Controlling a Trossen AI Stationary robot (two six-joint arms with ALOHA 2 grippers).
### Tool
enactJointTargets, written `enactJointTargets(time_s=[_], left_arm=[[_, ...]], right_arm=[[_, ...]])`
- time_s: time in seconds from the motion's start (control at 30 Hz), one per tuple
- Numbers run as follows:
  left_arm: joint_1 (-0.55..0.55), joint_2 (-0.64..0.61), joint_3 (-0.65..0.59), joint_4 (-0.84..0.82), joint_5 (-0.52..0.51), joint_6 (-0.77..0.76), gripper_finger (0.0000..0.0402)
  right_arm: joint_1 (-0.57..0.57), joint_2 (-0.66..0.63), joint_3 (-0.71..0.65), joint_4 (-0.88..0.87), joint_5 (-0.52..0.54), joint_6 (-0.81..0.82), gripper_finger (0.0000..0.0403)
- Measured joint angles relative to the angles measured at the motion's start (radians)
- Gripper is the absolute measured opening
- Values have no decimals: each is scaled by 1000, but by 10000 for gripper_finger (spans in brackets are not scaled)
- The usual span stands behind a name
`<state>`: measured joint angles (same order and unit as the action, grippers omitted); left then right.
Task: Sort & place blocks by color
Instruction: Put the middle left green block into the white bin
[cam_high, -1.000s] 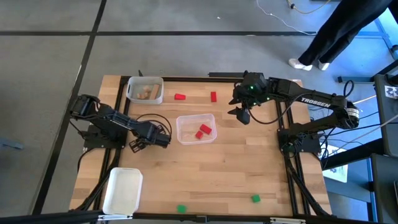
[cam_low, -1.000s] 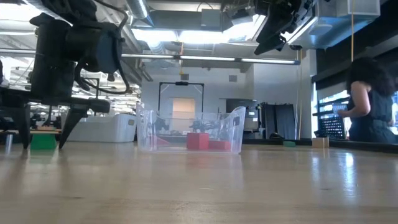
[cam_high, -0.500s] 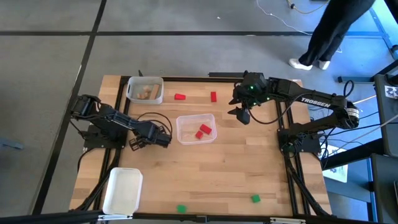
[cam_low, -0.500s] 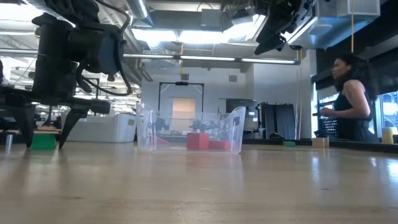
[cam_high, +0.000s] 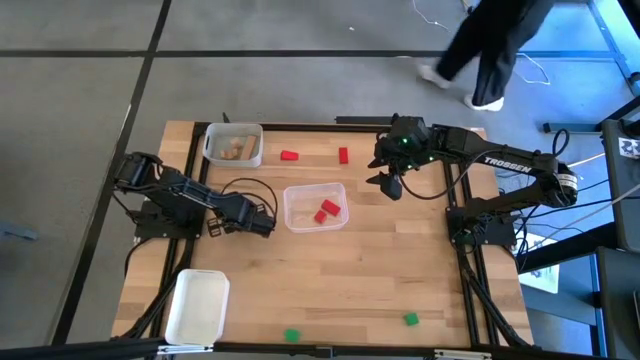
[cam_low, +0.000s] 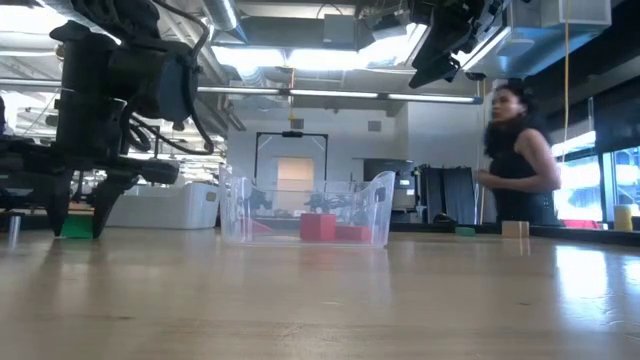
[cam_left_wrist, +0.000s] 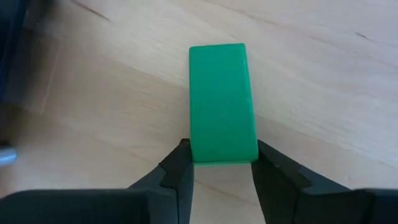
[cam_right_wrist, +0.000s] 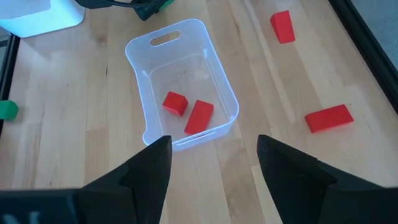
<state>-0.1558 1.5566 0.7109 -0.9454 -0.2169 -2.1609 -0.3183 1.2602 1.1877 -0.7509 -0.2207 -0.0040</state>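
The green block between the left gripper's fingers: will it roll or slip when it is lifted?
The green block is flat-sided and rectangular, so it should not roll. It looks rigid, probably light wood. The left gripper fingers meet only its near end, so it might pivot or slip if lifted quickly; its painted faces look smooth.

The left gripper (cam_low: 75, 228) is seen with its fingertips down at the table (cam_low: 320, 300), and a green block (cam_low: 76, 227) is partly hidden between and behind them. Beside that gripper a clear tray (cam_low: 305, 210) with red blocks (cam_low: 318, 227) inside is set. The right gripper (cam_low: 440, 62) is held high above the tray, and a person (cam_low: 520, 160) is seen beyond it in the room.
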Motion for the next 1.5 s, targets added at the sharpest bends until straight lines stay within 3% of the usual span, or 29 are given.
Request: enactJointTargets(time_s=[0.97, 1.23, 1.5], left_arm=[[-5, -12, 32, -3, -2, 430, 129], [-25, -31, 137, -83, 6, 621, 124], [-124, -32, 358, -288, 93, 913, 124]], right_arm=[[0, 0, 0, 0, 0, 0, 237], [0, 0, 0, 0, 0, -1, 237], [0, 0, 0, 2, 0, -2, 237]])
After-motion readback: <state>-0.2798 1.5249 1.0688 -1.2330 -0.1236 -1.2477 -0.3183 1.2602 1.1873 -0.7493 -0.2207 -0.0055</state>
